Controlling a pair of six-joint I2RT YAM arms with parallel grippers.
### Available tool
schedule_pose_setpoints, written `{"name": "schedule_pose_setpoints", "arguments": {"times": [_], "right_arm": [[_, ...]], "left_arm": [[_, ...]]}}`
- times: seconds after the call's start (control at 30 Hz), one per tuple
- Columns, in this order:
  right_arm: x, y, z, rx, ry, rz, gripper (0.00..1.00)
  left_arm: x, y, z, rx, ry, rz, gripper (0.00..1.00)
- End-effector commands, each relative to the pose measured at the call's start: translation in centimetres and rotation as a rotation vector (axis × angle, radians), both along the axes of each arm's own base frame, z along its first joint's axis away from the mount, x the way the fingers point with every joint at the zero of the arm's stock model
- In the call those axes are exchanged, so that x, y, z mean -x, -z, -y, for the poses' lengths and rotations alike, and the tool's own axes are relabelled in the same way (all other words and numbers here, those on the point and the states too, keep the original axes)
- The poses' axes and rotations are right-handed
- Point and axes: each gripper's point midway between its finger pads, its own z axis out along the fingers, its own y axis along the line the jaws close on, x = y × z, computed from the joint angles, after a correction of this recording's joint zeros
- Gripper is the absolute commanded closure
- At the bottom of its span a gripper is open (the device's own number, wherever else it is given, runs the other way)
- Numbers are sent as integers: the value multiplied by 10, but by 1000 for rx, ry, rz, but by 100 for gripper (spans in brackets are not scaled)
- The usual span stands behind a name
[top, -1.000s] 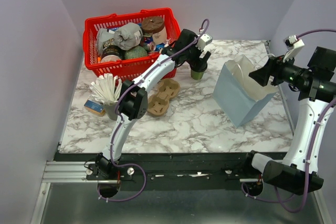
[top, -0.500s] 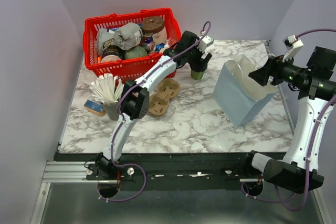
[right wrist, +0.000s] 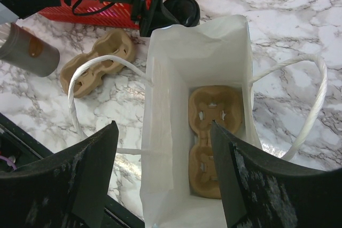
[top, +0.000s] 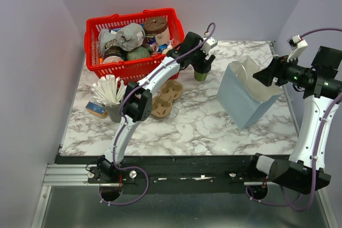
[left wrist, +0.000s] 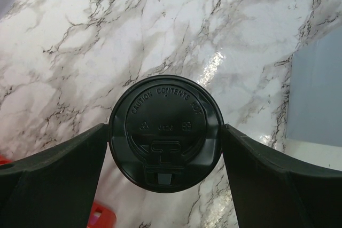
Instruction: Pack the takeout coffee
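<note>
The cup (top: 201, 75) looks light and crushable, so squeeze gently below its lid (left wrist: 165, 132); the left gripper (left wrist: 164, 129) straddles it, contact unclear, and the right gripper (right wrist: 164, 125) is spread wide and empty.

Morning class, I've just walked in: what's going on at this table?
The left tool straddles the green cup, its fingers either side of the black lid; whether they grip it yet is unclear. The cup stands on the marble table beside the red basket. The right tool hangs open over the open paper bag, which has a cardboard carrier at its bottom.
</note>
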Motion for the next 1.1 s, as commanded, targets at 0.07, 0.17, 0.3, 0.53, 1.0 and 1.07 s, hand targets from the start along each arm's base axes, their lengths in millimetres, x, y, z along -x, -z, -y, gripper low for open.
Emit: {"name": "schedule_pose_setpoints", "arguments": {"times": [0.07, 0.17, 0.3, 0.53, 1.0, 1.07], "right_arm": [[-3, -10, -2, 12, -22, 40, 22], [-2, -10, -2, 12, -22, 40, 22], [-1, -10, -2, 14, -21, 41, 22], [0, -10, -3, 15, -19, 44, 22], [-2, -16, -2, 12, -2, 59, 22], [-4, -21, -2, 10, -3, 68, 22]], "left_arm": [[-5, 39, -17, -59, -23, -74, 8], [-2, 45, -19, -80, -16, -82, 9], [-2, 44, -20, -86, -18, -78, 13], [-7, 25, -16, -44, -16, -41, 22], [22, -61, -6, 90, 59, 33, 29], [29, -65, -7, 86, 70, 39, 30]]}}
